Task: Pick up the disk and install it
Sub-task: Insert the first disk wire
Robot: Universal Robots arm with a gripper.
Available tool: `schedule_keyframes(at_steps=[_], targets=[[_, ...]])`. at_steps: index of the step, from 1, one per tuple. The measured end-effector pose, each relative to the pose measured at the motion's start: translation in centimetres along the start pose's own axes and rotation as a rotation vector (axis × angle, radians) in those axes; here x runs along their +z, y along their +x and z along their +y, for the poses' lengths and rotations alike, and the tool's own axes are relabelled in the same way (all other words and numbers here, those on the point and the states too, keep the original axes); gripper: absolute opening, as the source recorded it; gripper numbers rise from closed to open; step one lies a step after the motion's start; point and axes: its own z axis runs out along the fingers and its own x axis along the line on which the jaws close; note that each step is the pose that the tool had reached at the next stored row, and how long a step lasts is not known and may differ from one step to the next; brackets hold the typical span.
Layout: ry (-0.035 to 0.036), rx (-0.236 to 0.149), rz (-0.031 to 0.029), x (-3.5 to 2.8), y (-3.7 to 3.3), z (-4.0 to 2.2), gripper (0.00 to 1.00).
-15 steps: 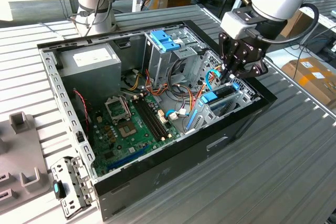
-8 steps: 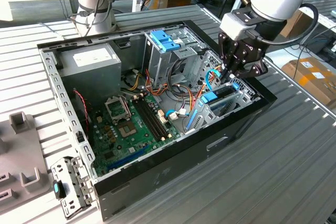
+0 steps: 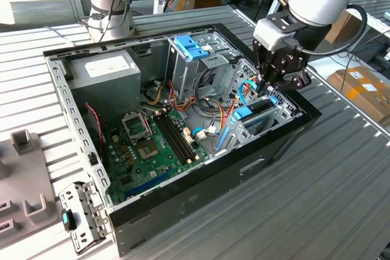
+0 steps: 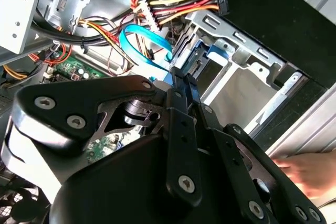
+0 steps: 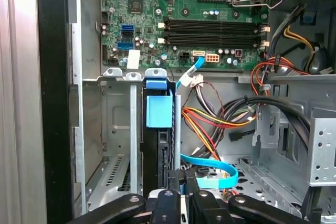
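No print can be read anywhere. In the exterior view a pale label [image 3: 105, 64] lies on the power supply [image 3: 116, 83], at about ten o'clock inside the case [image 3: 201, 193]. Another white label [image 3: 361, 77] sits on the cardboard box [image 3: 368, 101], at three o'clock from the case (its lines are too fine to make out). In the first wrist view a white sticker [image 5: 133, 59] sits on the motherboard [image 5: 184, 3], its marks also unreadable.

Exterior view: standing back and looking down at an angle, taking in the whole computer case [image 3: 183, 211] on the worktop [image 3: 329, 199].
Both wrist views: riding close behind the end effector [image 5: 181, 182], looking into the case.
Shared by all: the blue cable [image 5: 210, 163].
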Motion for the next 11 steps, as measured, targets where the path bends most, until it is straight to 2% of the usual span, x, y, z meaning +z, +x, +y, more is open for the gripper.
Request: schedule_keyframes(at_steps=[3, 5, 6, 8, 9, 11], targets=[[0.0141, -0.001, 0.0001, -0.05, 0.09, 0.74, 0.16], [0.0329, -0.004, 0.0002, -0.03, 0.19, 1.17, 0.16], [0.0387, -0.005, 0.0001, -0.01, 0.21, 1.24, 0.16], [0.0634, -0.011, -0.0005, 0.05, 0.28, 1.43, 0.16], [0.0725, -0.016, -0.0012, 0.09, 0.32, 1.47, 0.16], [0.0818, -0.023, -0.0016, 0.1, 0.41, 1.56, 0.16]])
